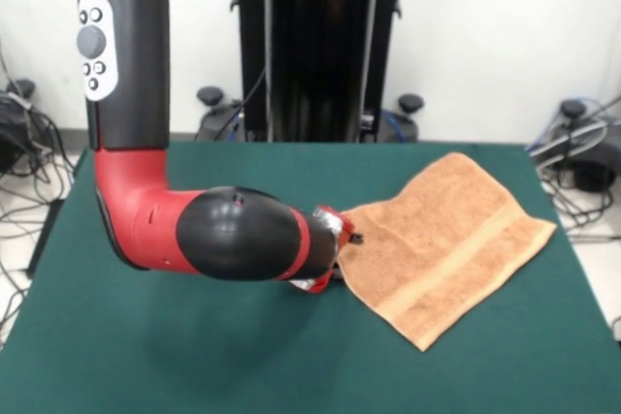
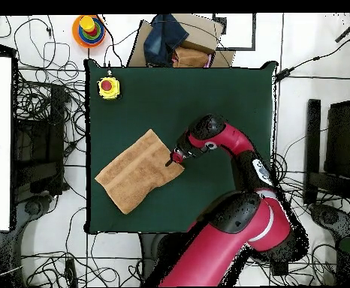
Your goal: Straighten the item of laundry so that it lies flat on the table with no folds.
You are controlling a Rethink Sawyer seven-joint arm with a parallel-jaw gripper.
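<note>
The orange-tan towel, the item of laundry, lies spread at an angle on the right part of the green table, with a woven stripe band near its lower right edge. In the overhead view the towel sits at the table's left side. My gripper is low over the table at the towel's left corner, and the black and red wrist hides most of it. Seen from overhead, the gripper is at the towel's right edge. It is open and does not grip the cloth.
A yellow box with a red button stands on the table's corner in the overhead view. My arm's elbow hangs over the table's left half. Cables and a black stand lie beyond the table edges.
</note>
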